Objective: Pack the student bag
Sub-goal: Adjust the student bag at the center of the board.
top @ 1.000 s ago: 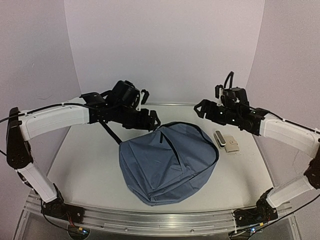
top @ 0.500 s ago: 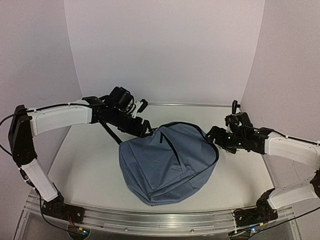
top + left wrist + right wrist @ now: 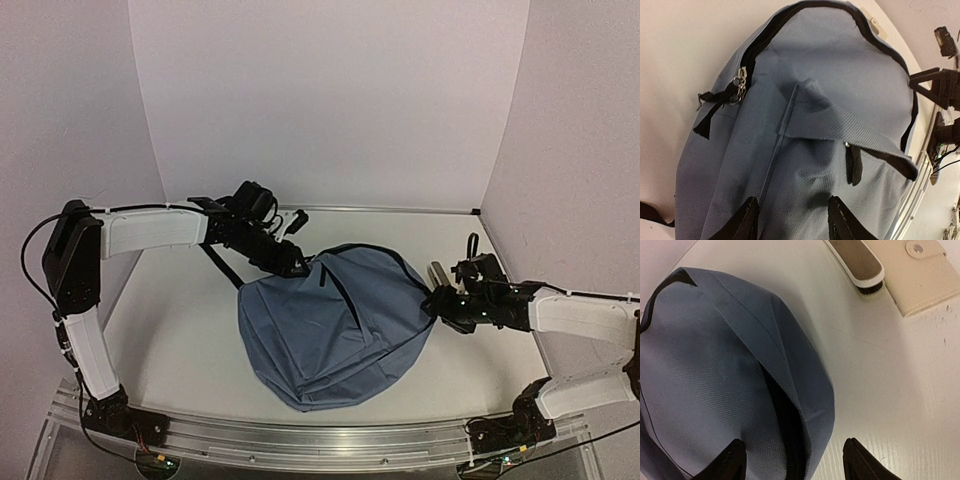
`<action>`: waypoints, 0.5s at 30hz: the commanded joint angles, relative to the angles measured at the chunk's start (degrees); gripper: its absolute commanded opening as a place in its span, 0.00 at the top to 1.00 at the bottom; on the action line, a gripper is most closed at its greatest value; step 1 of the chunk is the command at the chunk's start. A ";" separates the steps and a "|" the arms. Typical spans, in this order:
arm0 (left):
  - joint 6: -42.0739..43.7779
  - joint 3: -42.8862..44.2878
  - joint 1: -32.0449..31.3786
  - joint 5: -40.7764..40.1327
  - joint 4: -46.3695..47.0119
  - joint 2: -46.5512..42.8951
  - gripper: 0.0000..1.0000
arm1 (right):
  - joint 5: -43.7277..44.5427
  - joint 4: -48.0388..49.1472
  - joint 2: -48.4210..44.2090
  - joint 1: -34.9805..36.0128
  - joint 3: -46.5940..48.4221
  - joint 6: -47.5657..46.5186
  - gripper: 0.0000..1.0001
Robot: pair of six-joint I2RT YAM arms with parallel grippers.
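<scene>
Wrist views: left end effector (image 3: 792, 200), right end effector (image 3: 793, 441) half-open astride student bag (image 3: 840, 95), grip unclear

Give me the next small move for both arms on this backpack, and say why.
Likely close both pincers onto the fabric. The left pincer straddles the backpack's blue cloth on one side. The right pincer straddles the opposite rim, over the dark zipper line. Both sets of jaws stand apart, with nothing pinched yet. Gripping both sides should let the arms spread the mouth for packing.
</scene>
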 commanded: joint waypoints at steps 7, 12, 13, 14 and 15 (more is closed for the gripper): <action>-1.36 0.19 0.13 5.73 3.50 -0.26 0.94 | -4.27 11.80 6.70 -0.02 1.07 -0.64 0.81; -6.62 -6.04 0.06 7.16 6.72 -3.90 1.00 | -1.65 12.11 9.94 -0.06 4.94 -4.28 1.00; -8.47 -7.87 0.06 7.23 8.45 -4.99 1.00 | -0.95 12.17 11.21 -0.06 5.89 -5.40 1.00; -10.20 -9.77 0.03 7.09 10.04 -6.45 1.00 | -0.36 12.19 12.56 -0.03 7.36 -6.44 1.00; -11.99 -12.02 0.04 6.78 11.53 -7.73 1.00 | 0.08 12.17 13.81 -0.02 8.71 -7.24 1.00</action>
